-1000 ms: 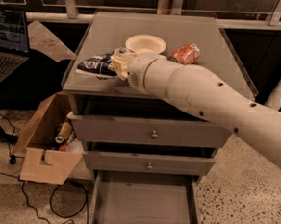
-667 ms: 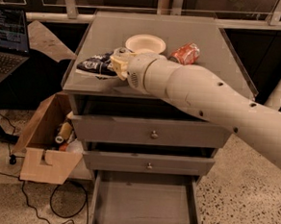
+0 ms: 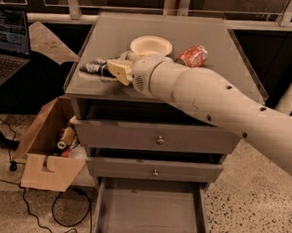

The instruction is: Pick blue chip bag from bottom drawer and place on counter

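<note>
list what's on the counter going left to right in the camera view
On the counter: blue chip bag → tool, at the bag's right end near the counter's front left edge → white bowl, farther back → orange-red can.

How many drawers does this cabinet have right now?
3: top drawer and middle drawer closed, bottom drawer pulled open. End effector is over the counter by the blue chip bag.
</note>
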{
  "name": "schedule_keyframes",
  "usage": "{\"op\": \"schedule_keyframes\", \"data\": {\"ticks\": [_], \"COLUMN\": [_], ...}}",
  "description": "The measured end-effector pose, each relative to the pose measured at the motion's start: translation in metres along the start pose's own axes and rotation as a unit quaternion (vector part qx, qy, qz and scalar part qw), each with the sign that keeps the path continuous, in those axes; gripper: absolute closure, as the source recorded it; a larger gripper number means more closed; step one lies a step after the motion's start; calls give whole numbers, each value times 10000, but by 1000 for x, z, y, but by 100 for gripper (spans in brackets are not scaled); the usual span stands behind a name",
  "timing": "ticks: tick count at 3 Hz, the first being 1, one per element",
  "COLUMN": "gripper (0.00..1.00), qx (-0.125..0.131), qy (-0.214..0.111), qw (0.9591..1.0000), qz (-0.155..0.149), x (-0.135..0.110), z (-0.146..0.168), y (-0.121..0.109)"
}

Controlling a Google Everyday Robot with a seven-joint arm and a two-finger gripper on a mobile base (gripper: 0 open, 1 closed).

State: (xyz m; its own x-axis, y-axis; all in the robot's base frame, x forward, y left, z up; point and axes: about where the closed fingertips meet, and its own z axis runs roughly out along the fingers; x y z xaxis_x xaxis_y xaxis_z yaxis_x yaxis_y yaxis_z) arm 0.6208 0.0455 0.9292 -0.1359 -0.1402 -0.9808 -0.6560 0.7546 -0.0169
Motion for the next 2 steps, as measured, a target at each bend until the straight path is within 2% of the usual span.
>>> {"op": "schedule_keyframes", "data": {"ticks": [1,2], "gripper": [0,0], "qx": [-1,-1], "qy": [0,0], "qw": [10000,10000], "qz": [-1,-1], "x": [0,0], "z": [0,0], "y": [0,0]}}
